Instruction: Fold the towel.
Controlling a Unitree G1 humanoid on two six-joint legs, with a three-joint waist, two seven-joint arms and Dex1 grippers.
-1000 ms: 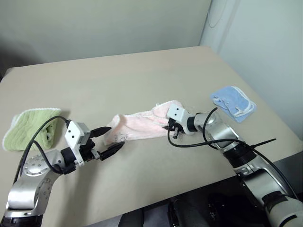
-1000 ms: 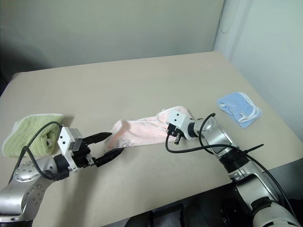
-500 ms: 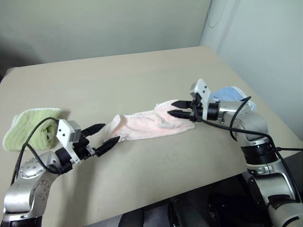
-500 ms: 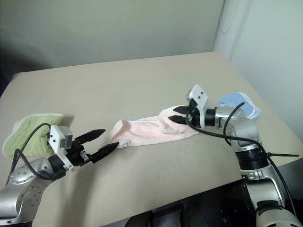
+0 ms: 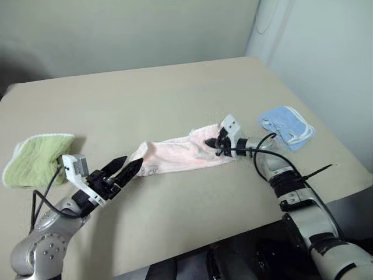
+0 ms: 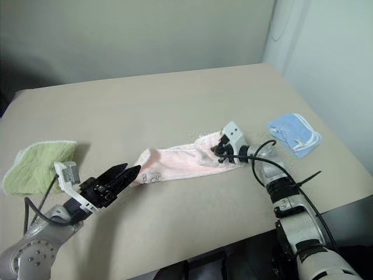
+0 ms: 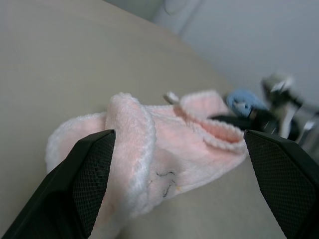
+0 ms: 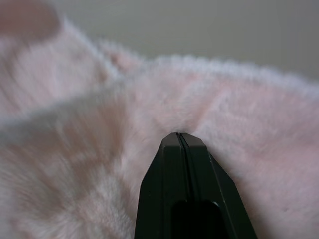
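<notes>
- The towel (image 5: 178,154) lies bunched in a long strip across the middle of the table (image 5: 175,93), nearer the front edge than the back one.
- The right gripper (image 5: 213,143) has its fingers pressed together, tips against the towel's right end; whether any cloth is pinched between them I cannot tell.
- The left gripper (image 5: 129,167) stands wide apart just short of the towel's left end, holding nothing.
- Risk: with the fingers shut on top of the pile rather than around an edge, a pull would likely slip off, or drag the whole bunch and tighten the rumple.
- Risk: the left fingers may catch two layers at the rolled hem.
- Room: the table behind the towel is bare; a green towel (image 5: 34,158) sits near the left edge and a blue towel (image 5: 287,126) near the right edge, both well apart.
</notes>
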